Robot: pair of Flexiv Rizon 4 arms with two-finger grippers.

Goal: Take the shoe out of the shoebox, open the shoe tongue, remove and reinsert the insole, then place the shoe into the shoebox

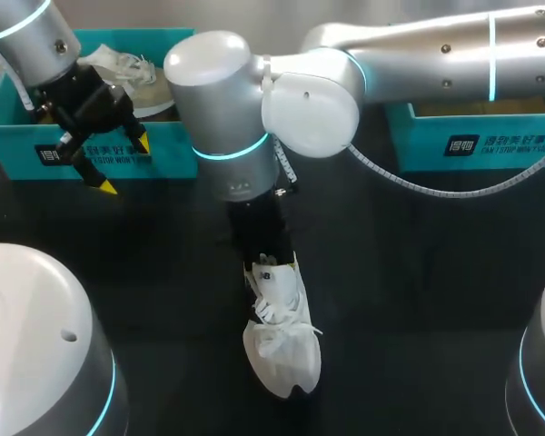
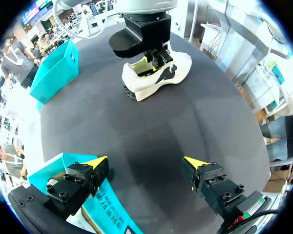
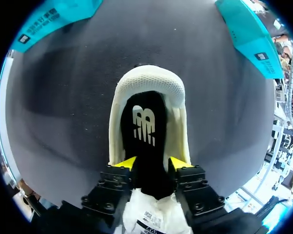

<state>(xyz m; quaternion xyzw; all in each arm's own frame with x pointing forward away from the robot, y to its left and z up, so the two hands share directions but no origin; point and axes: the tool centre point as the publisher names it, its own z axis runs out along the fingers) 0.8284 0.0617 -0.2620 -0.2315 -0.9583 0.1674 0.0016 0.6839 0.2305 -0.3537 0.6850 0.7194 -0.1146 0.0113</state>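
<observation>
Here, white shoe (image 1: 282,341) lies on black table (image 1: 418,300) at ctr, well apart from teal shoebox (image 1: 18,136). R gripper (image 3: 152,163) spreads its fingers inside the shoe's opening. L gripper (image 2: 145,161) hangs w/ fingers spread wide, just by shoebox's front wall.

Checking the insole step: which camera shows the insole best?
Right wrist view: the black insole lies in the white shoe, between the fingertips of the right gripper. In the head and left wrist views that gripper covers the shoe's opening.
</observation>
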